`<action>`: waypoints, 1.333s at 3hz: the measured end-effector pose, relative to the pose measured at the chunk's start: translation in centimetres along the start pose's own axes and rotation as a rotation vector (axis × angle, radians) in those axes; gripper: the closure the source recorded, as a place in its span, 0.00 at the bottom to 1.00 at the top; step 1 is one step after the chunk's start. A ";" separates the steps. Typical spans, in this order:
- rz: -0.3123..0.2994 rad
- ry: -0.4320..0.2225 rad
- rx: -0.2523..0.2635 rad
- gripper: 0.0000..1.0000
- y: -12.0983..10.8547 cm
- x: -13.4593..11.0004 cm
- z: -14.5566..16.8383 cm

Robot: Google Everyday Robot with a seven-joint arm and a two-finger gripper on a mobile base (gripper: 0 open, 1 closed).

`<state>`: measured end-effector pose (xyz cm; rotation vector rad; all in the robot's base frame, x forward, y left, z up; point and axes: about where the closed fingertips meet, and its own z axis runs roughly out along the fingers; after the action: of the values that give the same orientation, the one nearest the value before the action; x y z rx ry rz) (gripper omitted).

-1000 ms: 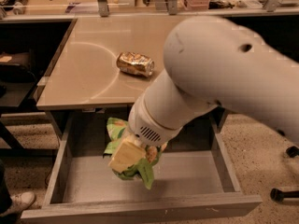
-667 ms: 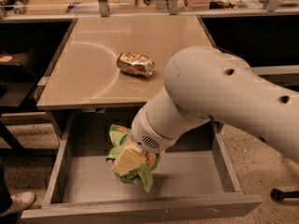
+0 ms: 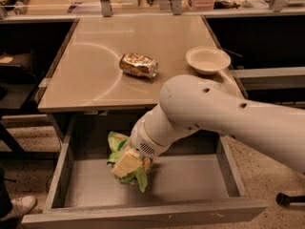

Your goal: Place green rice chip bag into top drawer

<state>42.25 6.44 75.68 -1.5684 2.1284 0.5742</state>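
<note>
The green rice chip bag (image 3: 116, 142) is crumpled inside the open top drawer (image 3: 190, 184), left of its middle, low over the grey bottom. My gripper (image 3: 127, 164) reaches down into the drawer from the right. Its pale yellow fingers (image 3: 125, 165) are closed on the bag and cover its middle. Green edges stick out above and below the fingers. I cannot tell whether the bag rests on the drawer bottom.
A crushed gold can (image 3: 138, 65) lies on the tan table (image 3: 90, 80) above the drawer. A pale bowl (image 3: 208, 59) sits at the table's right edge. My white arm (image 3: 224, 116) crosses the drawer's right half. A shoe (image 3: 16, 206) is at the lower left.
The arm has dropped lower and the gripper has carried the bag down deeper into the drawer. The bowl on the table has come into sight.
</note>
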 end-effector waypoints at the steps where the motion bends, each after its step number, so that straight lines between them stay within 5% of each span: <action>1: -0.016 -0.030 -0.008 1.00 -3.0 1.3 4.9; 2: -0.015 -0.031 -0.010 1.00 -3.0 1.4 5.1; 4: -0.015 -0.031 -0.010 0.58 -3.0 1.4 5.1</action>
<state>45.26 7.37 70.53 -1.5694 2.0927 0.6009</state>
